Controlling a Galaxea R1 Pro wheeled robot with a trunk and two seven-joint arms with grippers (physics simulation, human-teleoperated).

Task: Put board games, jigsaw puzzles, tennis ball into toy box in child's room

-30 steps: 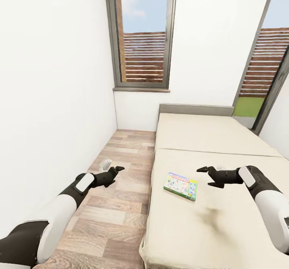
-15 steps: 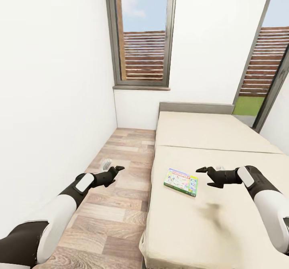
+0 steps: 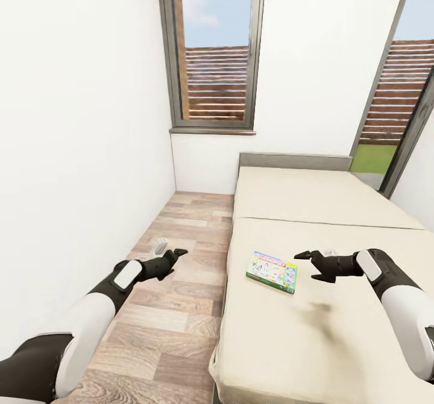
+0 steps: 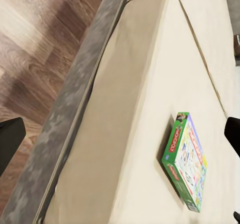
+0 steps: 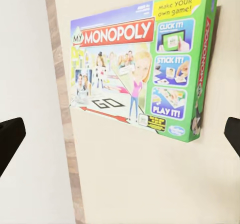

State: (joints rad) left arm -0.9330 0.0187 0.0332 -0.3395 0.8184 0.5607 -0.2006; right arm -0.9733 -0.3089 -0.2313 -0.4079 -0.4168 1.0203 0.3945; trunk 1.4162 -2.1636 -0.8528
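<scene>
- Board game (image 3: 272, 271): flat green "My Monopoly" box, face up on the bed (image 3: 313, 332), near the bed's left edge, by the seam between the two mattress sections. Also seen at (image 4: 186, 164) and (image 5: 142, 64).
- Right gripper (image 3: 310, 264): above the mattress, just right of the box, not touching it. Fingers spread, nothing held. In the right wrist view, dark fingertips (image 5: 10, 139) sit at both frame edges with the box between them.
- Left gripper (image 3: 175, 257): over the wood-plank floor (image 3: 175, 307) beside the bed, jaws apart, empty.
- Small grey-white piece just beyond the left gripper; part of my own left hand.
- Window (image 3: 212, 49) in the far wall.
</scene>
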